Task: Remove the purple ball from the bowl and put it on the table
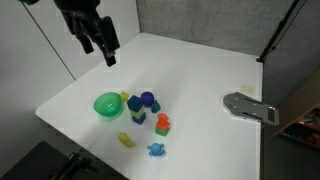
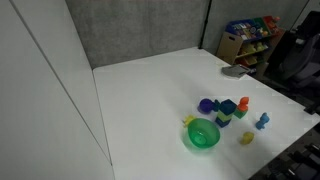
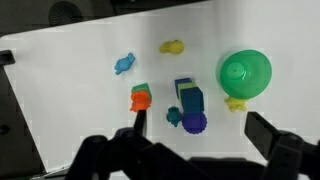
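The green bowl [image 1: 107, 105] [image 2: 202, 134] [image 3: 246, 73] stands on the white table [image 1: 190, 70] [image 2: 150, 90] [image 3: 70, 90], and only green shows inside it. The purple ball [image 1: 148, 99] [image 2: 207, 105] [image 3: 194, 122] lies on the table beside a stack of blue and green blocks [image 3: 188, 98], outside the bowl. My gripper [image 1: 100, 45] [image 3: 199, 120] is open and empty. It hangs high above the table, with the ball between its fingers in the wrist view.
A small yellow toy [image 3: 236, 103] touches the bowl's rim. An orange figure [image 3: 141, 98], a light blue toy [image 3: 124, 64] and another yellow toy [image 3: 172, 46] lie nearby. A grey metal fixture [image 1: 248, 106] sits at the table edge. A shelf of packets [image 2: 250, 35] stands behind.
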`<state>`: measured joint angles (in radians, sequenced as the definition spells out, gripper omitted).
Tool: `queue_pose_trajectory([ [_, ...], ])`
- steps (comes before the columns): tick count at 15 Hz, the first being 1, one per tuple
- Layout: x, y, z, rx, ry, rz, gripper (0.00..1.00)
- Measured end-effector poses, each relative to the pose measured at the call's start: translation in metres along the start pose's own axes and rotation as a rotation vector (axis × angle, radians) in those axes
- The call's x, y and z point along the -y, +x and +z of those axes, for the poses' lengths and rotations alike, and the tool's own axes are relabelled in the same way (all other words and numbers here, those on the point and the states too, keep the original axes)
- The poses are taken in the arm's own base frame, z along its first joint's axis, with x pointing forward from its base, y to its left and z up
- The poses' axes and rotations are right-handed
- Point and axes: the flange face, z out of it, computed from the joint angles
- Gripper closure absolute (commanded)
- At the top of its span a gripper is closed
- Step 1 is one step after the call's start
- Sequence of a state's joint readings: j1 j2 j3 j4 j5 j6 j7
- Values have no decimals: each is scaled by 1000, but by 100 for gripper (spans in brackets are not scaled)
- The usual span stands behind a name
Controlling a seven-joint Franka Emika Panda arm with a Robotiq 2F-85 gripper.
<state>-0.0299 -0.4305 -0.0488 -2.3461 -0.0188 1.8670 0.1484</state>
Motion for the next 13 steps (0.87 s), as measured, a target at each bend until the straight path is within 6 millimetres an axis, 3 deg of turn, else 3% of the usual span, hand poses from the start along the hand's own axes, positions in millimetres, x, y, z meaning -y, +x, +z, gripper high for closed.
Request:
queue_pose_trajectory([
  [13,0,-3,-5,-12,2,-1,0],
])
